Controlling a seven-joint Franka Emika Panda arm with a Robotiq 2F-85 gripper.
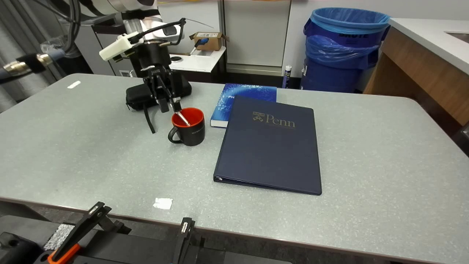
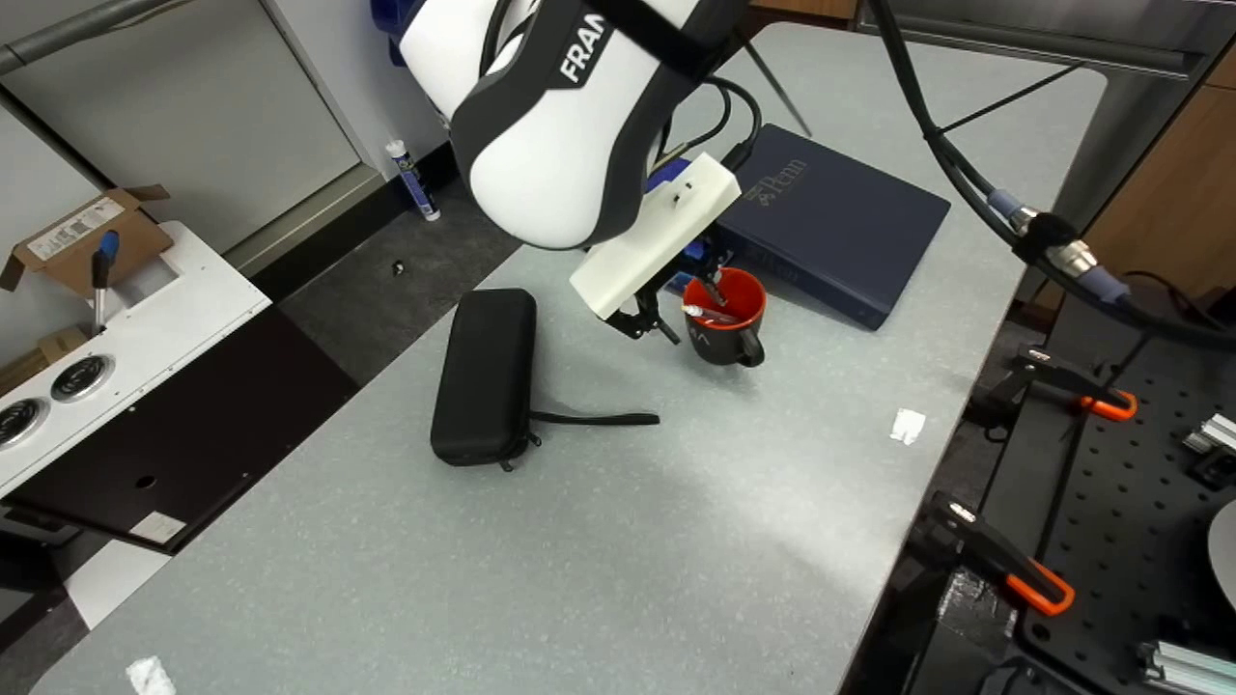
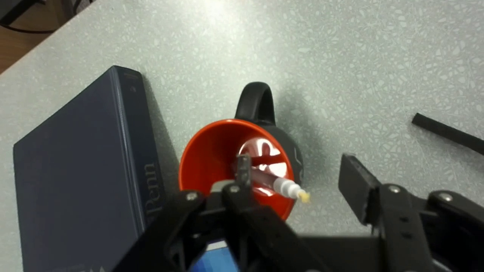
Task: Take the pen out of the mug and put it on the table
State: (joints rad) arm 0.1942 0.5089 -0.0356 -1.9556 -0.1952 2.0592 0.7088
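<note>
The dark mug with a red inside stands upright on the grey speckled table (image 1: 91, 157) in both exterior views (image 1: 194, 135) (image 2: 715, 346) and in the wrist view (image 3: 206, 155). The pale pen leans inside it, its white and yellowish end sticking out past the rim, in the wrist view (image 3: 283, 186) and both exterior views (image 1: 183, 118) (image 2: 715, 316). My gripper is open above the mug (image 1: 170, 106) (image 3: 298, 179). In the wrist view one finger overlaps the mug's mouth and the other is outside it. The pen's end shows between the fingers, apart from the outer one; contact with the inner one is unclear.
A dark blue Penn binder (image 1: 271, 154) lies beside the mug, partly over a blue book (image 1: 223, 104). A long black pouch (image 2: 486, 376) with a strap (image 2: 599, 419) lies on the mug's other side. Clamps (image 1: 86, 227) stand beyond the table's edge.
</note>
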